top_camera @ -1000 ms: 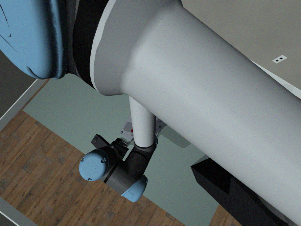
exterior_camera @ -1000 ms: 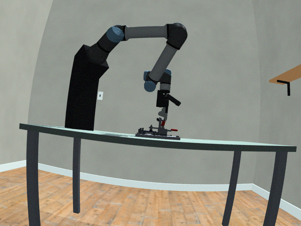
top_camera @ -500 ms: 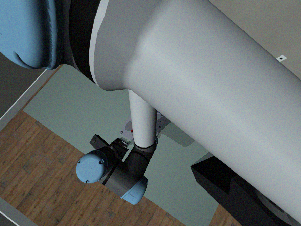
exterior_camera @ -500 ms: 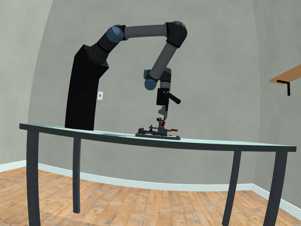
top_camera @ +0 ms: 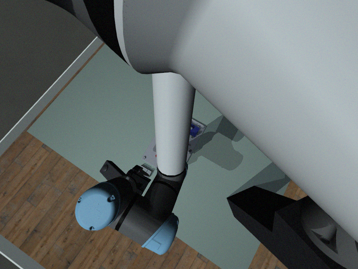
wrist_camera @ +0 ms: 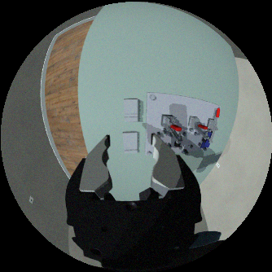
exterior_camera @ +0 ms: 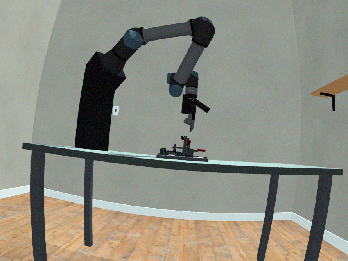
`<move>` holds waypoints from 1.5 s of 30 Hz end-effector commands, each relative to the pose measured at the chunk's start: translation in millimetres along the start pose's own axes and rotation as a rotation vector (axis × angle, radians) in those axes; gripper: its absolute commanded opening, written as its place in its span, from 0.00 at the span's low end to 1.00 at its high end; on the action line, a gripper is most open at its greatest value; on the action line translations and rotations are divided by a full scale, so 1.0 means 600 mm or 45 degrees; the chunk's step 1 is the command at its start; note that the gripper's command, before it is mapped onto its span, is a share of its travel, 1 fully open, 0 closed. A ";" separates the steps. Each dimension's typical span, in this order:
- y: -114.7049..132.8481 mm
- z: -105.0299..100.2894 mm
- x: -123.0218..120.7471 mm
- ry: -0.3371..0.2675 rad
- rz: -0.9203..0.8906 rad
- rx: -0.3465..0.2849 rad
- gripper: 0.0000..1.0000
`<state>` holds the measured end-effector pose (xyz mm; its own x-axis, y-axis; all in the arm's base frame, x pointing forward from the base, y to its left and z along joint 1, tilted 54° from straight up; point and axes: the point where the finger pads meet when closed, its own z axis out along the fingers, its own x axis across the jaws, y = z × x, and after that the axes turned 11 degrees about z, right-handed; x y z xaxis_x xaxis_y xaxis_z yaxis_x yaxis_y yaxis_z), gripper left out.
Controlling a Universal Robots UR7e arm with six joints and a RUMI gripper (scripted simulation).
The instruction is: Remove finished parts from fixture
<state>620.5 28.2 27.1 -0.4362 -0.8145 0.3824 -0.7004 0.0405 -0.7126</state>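
Note:
In the wrist view two grey finished parts lie flat on the table just left of the fixture, one farther away [wrist_camera: 132, 110] and one nearer [wrist_camera: 131, 142]. The grey fixture plate [wrist_camera: 183, 124] carries toggle clamps with red handles [wrist_camera: 176, 128], and the blue blank [wrist_camera: 207, 142] sits at its right end. My gripper [wrist_camera: 130, 134] is open and empty. It hangs well above the fixture [exterior_camera: 182, 154] in the exterior view [exterior_camera: 191, 127]. In the top view the arm hides most of the fixture; the blue blank [top_camera: 194, 129] shows beside the forearm.
The robot's black pedestal [exterior_camera: 95, 109] stands at the table's back left. The pale green table [exterior_camera: 253, 167] extends to both sides of the fixture. A wooden wall shelf [exterior_camera: 331, 86] hangs at the far right.

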 end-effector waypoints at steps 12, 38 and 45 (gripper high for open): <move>0.002 -0.064 0.001 0.003 0.000 -0.006 0.40; 0.000 -0.065 0.001 0.003 0.002 -0.004 0.40; 0.000 -0.065 0.000 0.002 0.002 -0.004 0.40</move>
<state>599.0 48.7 48.2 -0.4394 -0.8121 0.3838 -0.7033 0.0452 -0.7095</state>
